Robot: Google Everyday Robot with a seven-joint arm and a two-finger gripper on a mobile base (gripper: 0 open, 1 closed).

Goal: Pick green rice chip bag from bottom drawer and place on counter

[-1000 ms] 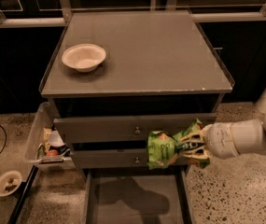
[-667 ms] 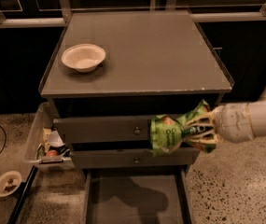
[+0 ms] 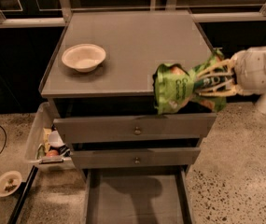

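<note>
My gripper comes in from the right on a white arm and is shut on the green rice chip bag. The bag hangs at the counter's front right edge, overlapping the counter and the top of the upper drawer front. The bottom drawer is pulled open below, a bare grey tray.
A pale bowl sits on the counter's left side. Two knobbed drawers are shut below the top. A bin with clutter stands left of the cabinet, and a small bowl lies on the speckled floor.
My gripper has risen with the bag from drawer-front height to the level of the counter's front right edge.
</note>
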